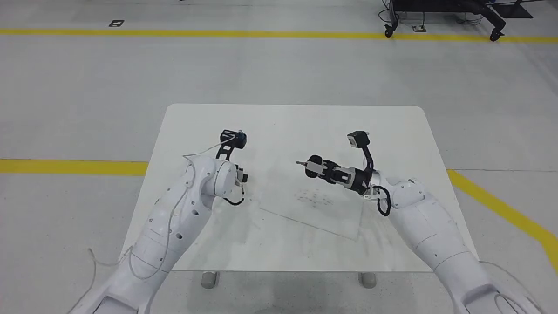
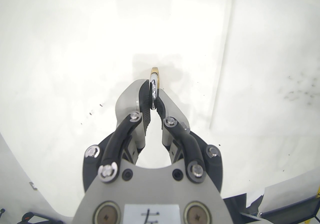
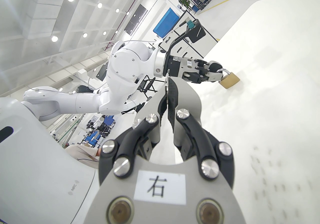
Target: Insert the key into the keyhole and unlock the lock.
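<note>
Closest in, a white label [image 3: 160,186] bearing one dark character is sitting on the right wrist plate. The right gripper [image 3: 167,83] is pinching the key [image 3: 166,79] narrowly, right of centre over the table [image 1: 288,126], with its tip pointing left. The left gripper [image 2: 153,96] is clamping the shackle of the brass padlock [image 3: 230,80] left of centre, well apart from the key. Dark scuffs [image 1: 314,199] are lying just nearer than the right gripper.

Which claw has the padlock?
The left claw, shut on the silver shackle of the padlock; the right claw grips the key, held apart from it.
</note>
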### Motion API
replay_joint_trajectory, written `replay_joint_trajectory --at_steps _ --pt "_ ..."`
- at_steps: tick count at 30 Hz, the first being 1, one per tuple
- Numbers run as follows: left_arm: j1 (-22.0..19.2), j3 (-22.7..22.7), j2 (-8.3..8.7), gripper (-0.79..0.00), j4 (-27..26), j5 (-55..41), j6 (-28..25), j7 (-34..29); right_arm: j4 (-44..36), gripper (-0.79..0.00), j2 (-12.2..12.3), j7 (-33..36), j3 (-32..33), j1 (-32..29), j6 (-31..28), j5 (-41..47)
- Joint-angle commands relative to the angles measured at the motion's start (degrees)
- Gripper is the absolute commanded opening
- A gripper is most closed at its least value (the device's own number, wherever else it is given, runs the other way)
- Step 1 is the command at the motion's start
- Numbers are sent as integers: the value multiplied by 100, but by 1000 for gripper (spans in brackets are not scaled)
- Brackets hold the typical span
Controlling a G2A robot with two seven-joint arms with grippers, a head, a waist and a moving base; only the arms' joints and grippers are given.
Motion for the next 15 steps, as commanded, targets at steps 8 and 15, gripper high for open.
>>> replay_joint_trajectory --at_steps 8,15 --pt "-52 31 -46 -606 91 3 -21 4 0 -785 0 0 0 0 0 0" --pt "-126 56 -80 -785 188 46 -31 -33 0 -785 0 0 0 0 0 0"
